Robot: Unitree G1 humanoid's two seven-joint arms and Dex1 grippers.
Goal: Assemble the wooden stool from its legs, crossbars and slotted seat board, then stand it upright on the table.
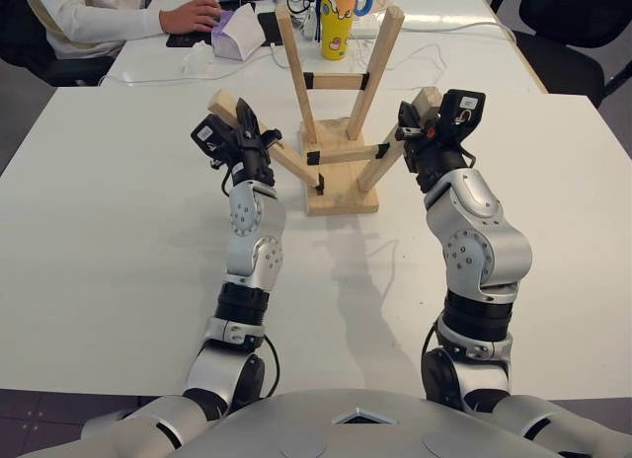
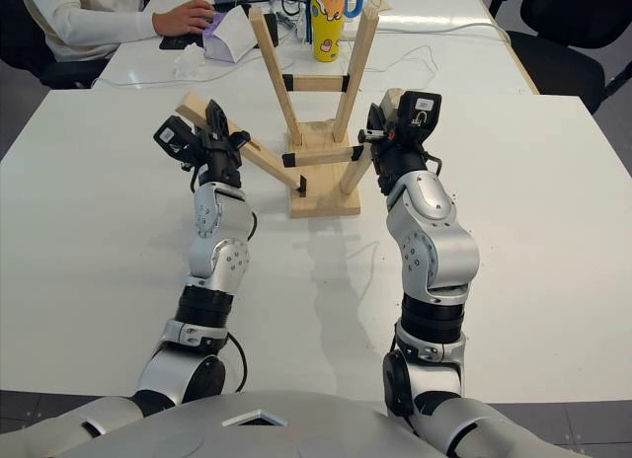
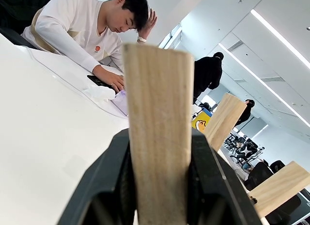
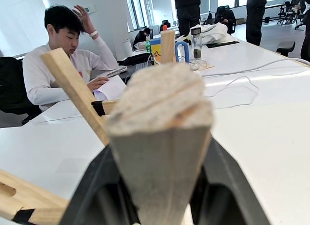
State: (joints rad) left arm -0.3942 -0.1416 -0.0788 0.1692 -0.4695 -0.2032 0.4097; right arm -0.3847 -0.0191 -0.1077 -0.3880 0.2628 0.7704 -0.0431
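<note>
The white table [image 1: 118, 231] carries the wooden stool [image 1: 346, 154] upside down, well forward of the robot, with its slotted seat board [image 1: 341, 196] lying flat and its legs pointing up. Both near legs splay outward. The left gripper [image 1: 240, 122] has its fingers [image 3: 109, 186] pinching the near-left leg [image 1: 291, 162], and the right gripper [image 1: 415, 127] clamps the near-right leg [image 1: 380, 167]. The risk I see is in the flip: uneven pulling could lever a splayed leg from its slot or pop the lower crossbar [image 1: 341, 155].
</note>
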